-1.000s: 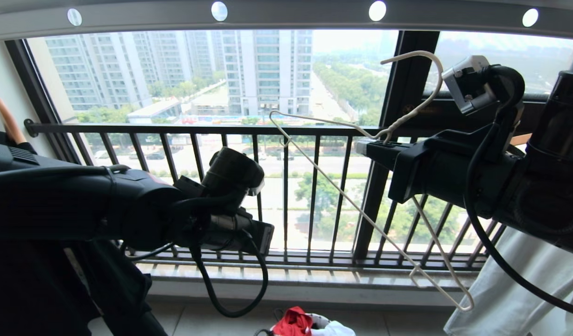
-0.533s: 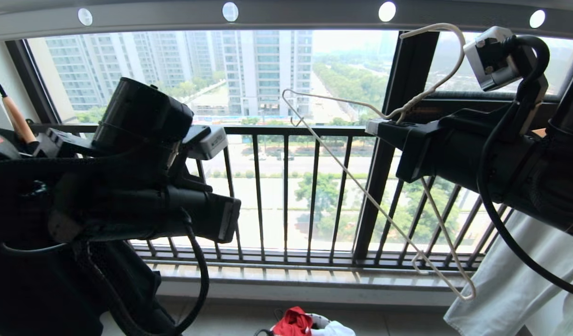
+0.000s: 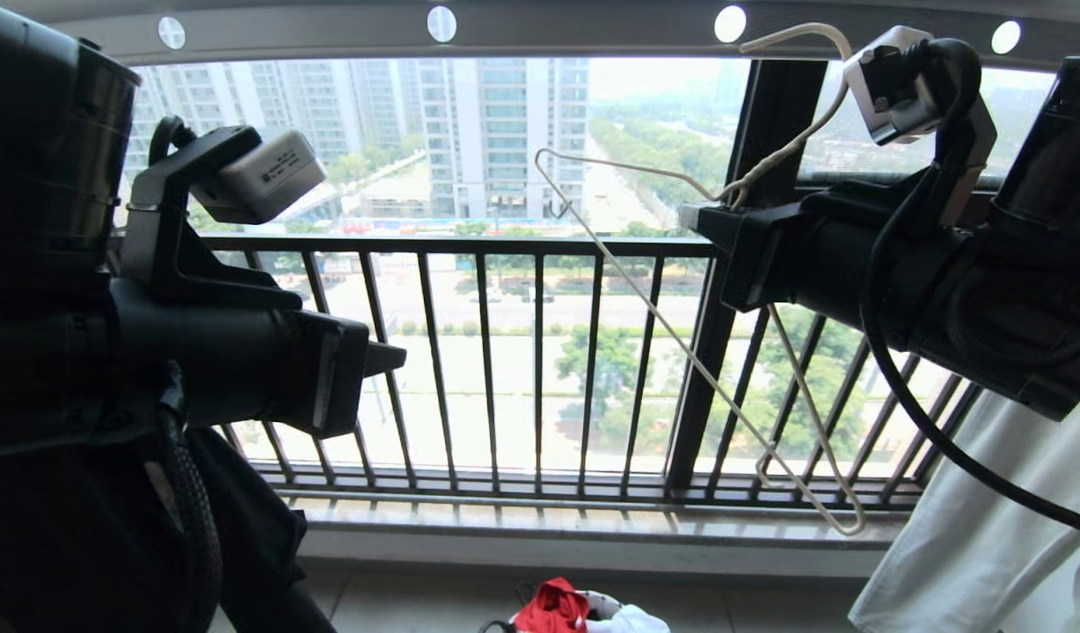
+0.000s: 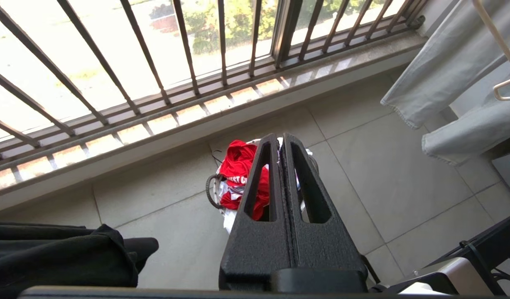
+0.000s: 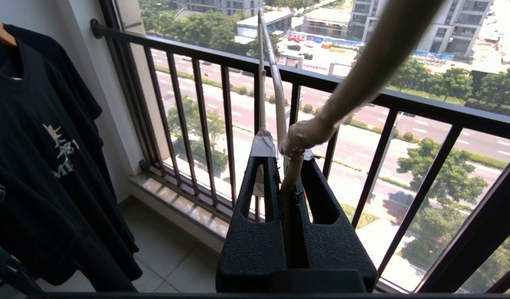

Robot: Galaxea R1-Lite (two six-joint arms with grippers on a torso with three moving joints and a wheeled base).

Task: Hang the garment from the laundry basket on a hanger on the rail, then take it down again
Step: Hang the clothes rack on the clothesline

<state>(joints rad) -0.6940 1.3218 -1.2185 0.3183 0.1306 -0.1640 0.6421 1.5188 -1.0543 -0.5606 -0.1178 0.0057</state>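
With the right gripper (image 3: 700,217) clenched on the neck of the thin white wire hanger (image 3: 681,338), keep the hook level under the grey perforated rail (image 3: 540,26), while the closed, empty left gripper (image 4: 280,143) rises above the red T-shirt (image 4: 240,174) in the mesh laundry basket (image 4: 210,192) on the floor below.

White letters on the red garment (image 4: 240,168) in the basket read partly "ST C". The black shirt (image 5: 39,158) at nine o'clock carries pale print, too unclear to read.
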